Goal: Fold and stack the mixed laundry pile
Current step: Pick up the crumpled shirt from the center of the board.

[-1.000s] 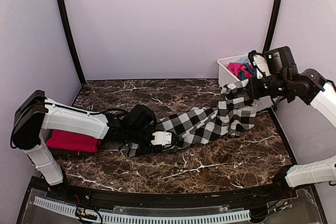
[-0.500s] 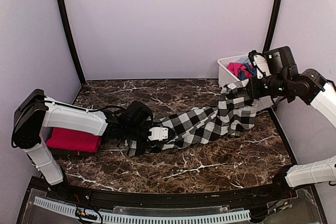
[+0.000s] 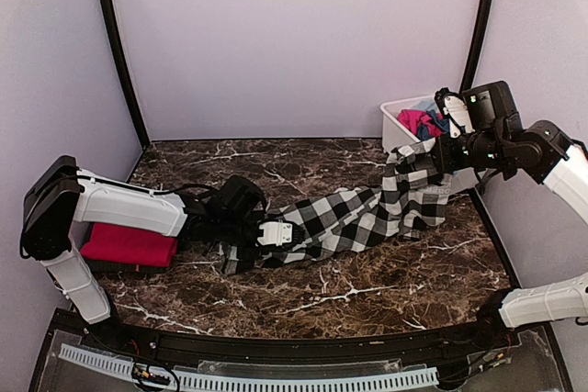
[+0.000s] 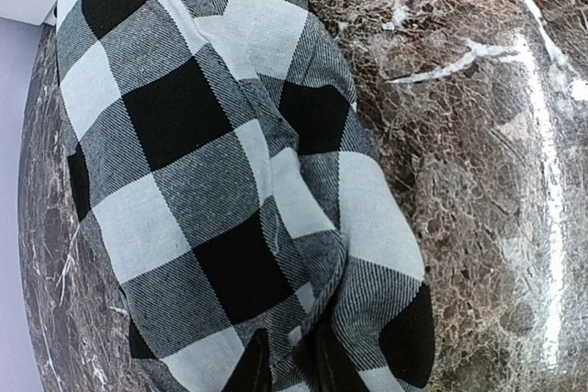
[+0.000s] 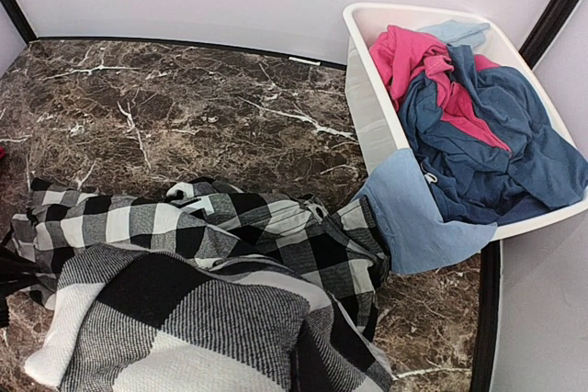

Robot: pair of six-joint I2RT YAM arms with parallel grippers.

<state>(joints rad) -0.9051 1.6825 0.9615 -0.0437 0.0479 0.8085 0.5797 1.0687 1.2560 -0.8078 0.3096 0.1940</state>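
Across the bench [image 3: 386,286] a checked garment [image 3: 367,213] lay stretched out in a long band. At its left end the left gripper [image 3: 276,234] was partly open over a bunched fold, low against the bench. At the right end the right gripper [image 3: 441,155] grasped the cloth and held it raised just beside the tub [image 3: 393,128]. A pink piece [image 5: 404,52] and a navy tee [image 5: 496,144] sat heaped in that tub, and a light blue piece [image 5: 418,218] draped over its wall. A folded red tee [image 3: 129,247] lay beneath the left arm.
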